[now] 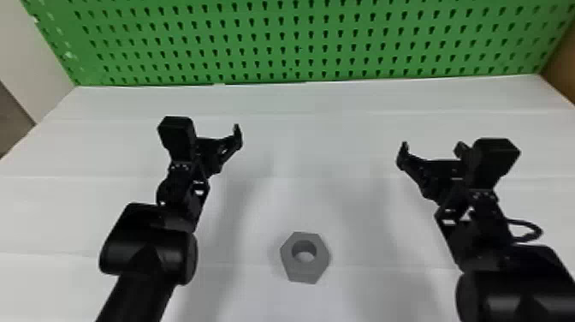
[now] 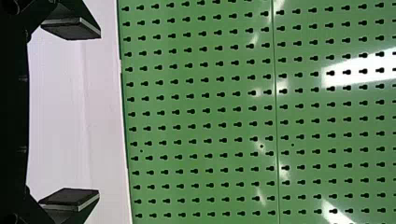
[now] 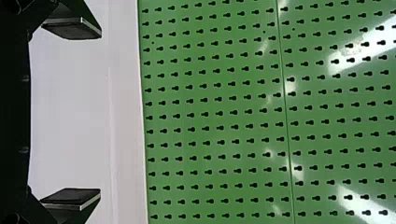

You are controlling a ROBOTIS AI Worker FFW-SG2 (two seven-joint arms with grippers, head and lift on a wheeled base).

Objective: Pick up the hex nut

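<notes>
Evidently, the left gripper is hanging over the white tabletop with its fingers standing wide apart, holding nothing. The right gripper is matching it, fingers spread just as wide, also holding nothing.

The hex nut is lying flat between the two arms, nearer the robot than either gripper and touching neither. It is sitting well apart from the tabletop's far edge and from its far-left and far-right corners. Open white surface is running between the grippers and on from the nut to the far edge, where a green pegboard is rising upright. A pale side wall is flanking the tabletop's left edge; a brown panel is standing at the right.

The nut is looking plain grey and matte, six-sided, with its round hole facing up. Faint seams are crossing the tabletop from side to side, and soft shadows are falling around the nut. Rows of small keyhole slots are patterning the pegboard; glossy reflections are streaking it in both wrist views. The finger pads are showing flat, black and straight-edged.
</notes>
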